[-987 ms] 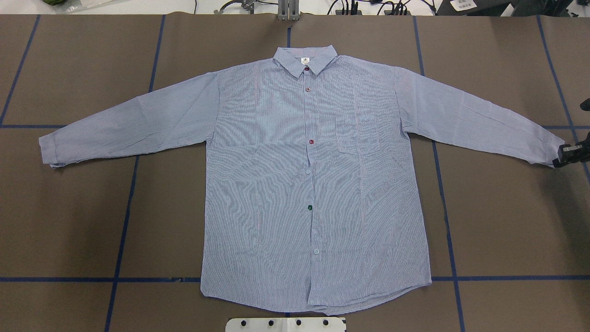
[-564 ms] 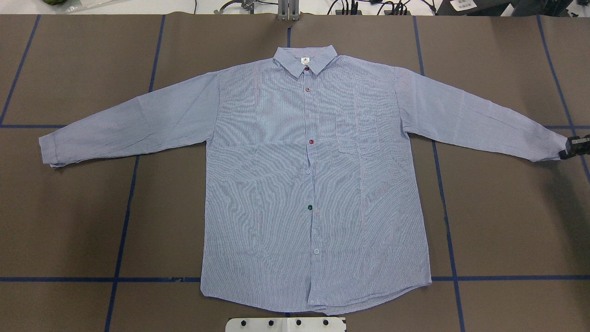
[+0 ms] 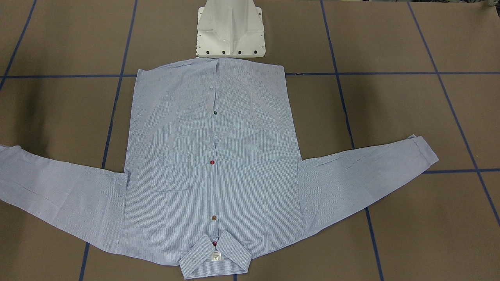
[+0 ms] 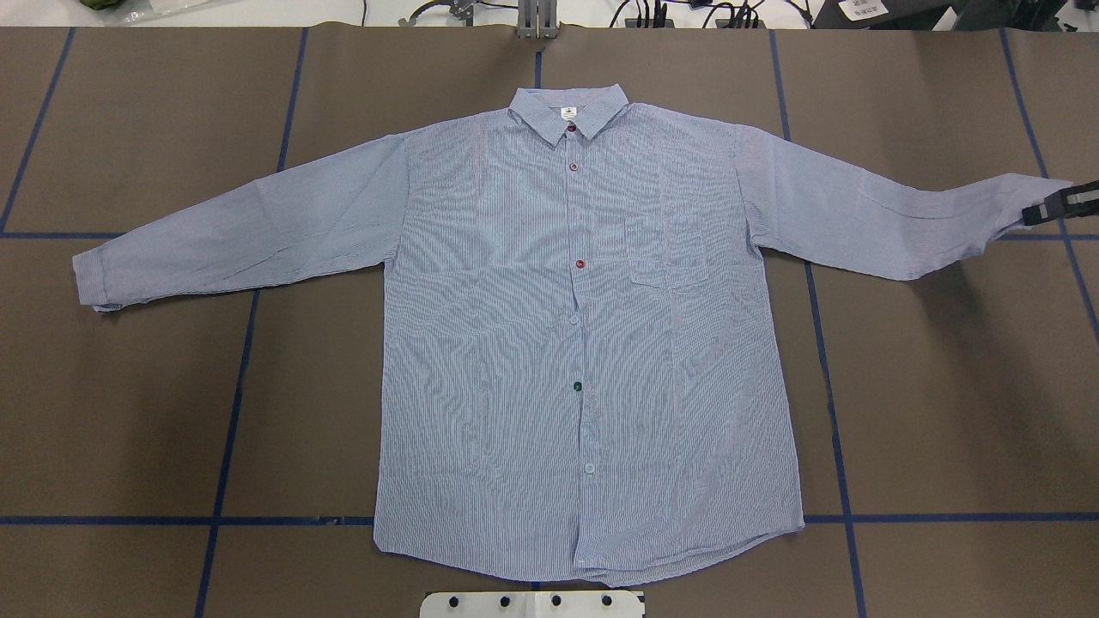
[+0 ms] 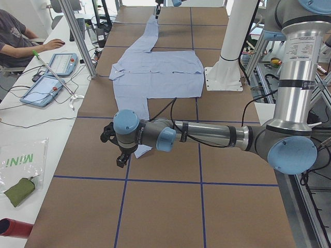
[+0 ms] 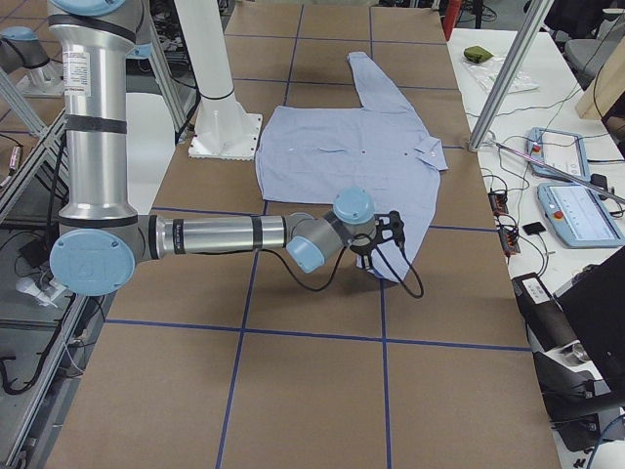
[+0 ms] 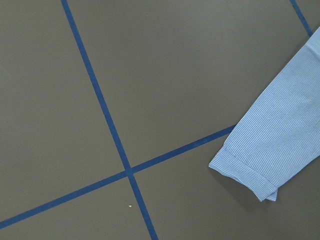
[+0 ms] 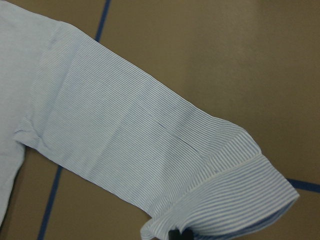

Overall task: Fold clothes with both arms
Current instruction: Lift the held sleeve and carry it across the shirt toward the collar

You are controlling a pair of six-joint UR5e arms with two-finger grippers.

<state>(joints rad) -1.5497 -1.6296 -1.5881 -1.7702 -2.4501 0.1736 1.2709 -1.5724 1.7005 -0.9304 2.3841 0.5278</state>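
– Here, what fills the middle of the scene?
– A light blue, finely white-striped long-sleeved button-up shirt (image 4: 515, 343). It is buttoned and spread face up on a brown paper-covered table (image 4: 944, 412) marked with blue tape lines (image 4: 129, 520). The collar (image 4: 568, 112) points away from the white pedestal base (image 3: 230, 31), and the hem lies just beside that base. The chest pocket (image 4: 668, 253) is on the robot's right half of the shirt. Both sleeves stretch outward from the body.

– Where is the right gripper (image 4: 1052, 209)?
– At the right edge of the overhead view, with its black jaws closed on the cuff (image 8: 240, 200) of the sleeve on that side. The end of that sleeve is raised off the table and a shadow falls beneath it. The upper part of the sleeve and the shirt body lie flat.

– And the left gripper (image 5: 121, 157)?
– It shows only in the side view from the robot's left, near the other cuff (image 7: 250, 172). That cuff rests flat on the table, close to a crossing of two tape lines. Whether these jaws stand wide or narrow cannot be told.
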